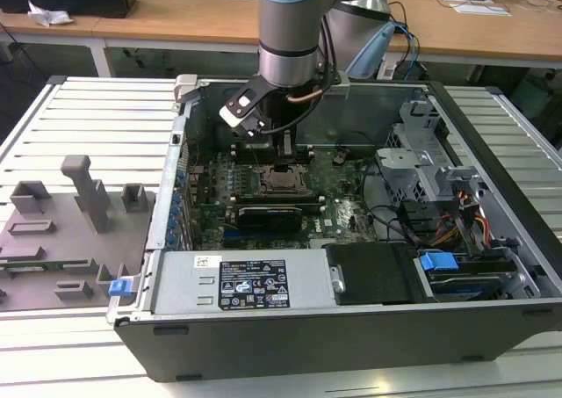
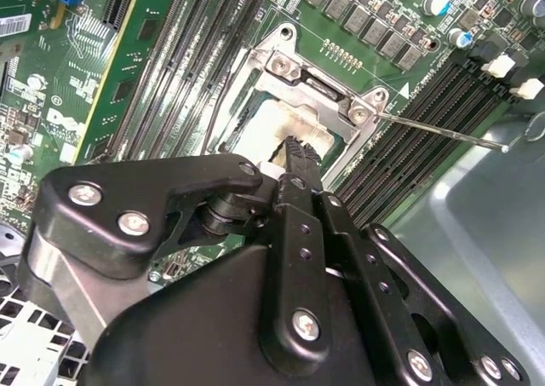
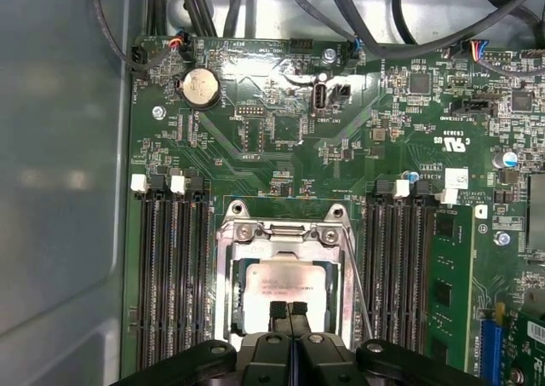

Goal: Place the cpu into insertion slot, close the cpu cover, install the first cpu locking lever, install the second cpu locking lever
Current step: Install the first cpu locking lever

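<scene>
The open grey case (image 1: 351,341) is entered from above by the arm. On its floor the green board (image 3: 281,147) is laid flat, with banks of long black memory slots (image 3: 170,267) on it. Between two banks the cover (image 3: 281,237), a thin stamped steel frame, is seen lowered over the cpu (image 3: 285,279), whose dull silver top is shown through the square window. The gripper (image 3: 288,308) is held directly above the cpu's edge, its black ribbed tips pressed together with nothing seen between them; contact cannot be judged. A thin steel lever (image 2: 443,132) is pointed away from a cover corner across the slots, well apart from the tips, and is judged not latched.
</scene>
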Robot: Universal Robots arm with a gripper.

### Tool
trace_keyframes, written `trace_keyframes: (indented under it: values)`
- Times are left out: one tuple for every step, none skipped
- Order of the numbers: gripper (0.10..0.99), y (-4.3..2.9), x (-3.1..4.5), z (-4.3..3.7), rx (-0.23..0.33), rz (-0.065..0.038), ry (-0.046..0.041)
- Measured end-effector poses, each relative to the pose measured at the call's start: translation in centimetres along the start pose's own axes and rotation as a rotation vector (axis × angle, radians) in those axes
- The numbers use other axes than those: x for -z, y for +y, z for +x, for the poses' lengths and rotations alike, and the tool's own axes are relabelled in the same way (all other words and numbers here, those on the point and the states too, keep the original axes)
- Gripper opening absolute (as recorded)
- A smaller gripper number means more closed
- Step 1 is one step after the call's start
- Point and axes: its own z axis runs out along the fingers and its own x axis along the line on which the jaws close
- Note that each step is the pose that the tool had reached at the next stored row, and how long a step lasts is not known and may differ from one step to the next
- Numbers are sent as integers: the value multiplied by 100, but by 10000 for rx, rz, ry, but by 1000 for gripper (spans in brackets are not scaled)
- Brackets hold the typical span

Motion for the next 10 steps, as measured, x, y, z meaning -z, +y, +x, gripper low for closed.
trace_keyframes:
  values:
    - [106, 0, 4, 0, 0, 1, -4]
    - [106, 0, 5, 0, -1, 0, -4]
    - [106, 0, 6, 0, 0, 1, -5]
    - [106, 0, 7, 0, 0, 1, -5]
    - [106, 0, 9, 0, 0, 2, -5]
    - [106, 0, 10, 0, -1, 2, -6]
    - [106, 0, 14, 0, -1, 2, -6]
    - [106, 0, 20, 0, 0, 3, -8]
    - [106, 0, 26, 0, -1, 2, -10]
    - [106, 1, 34, 1, 0, 1, -19]
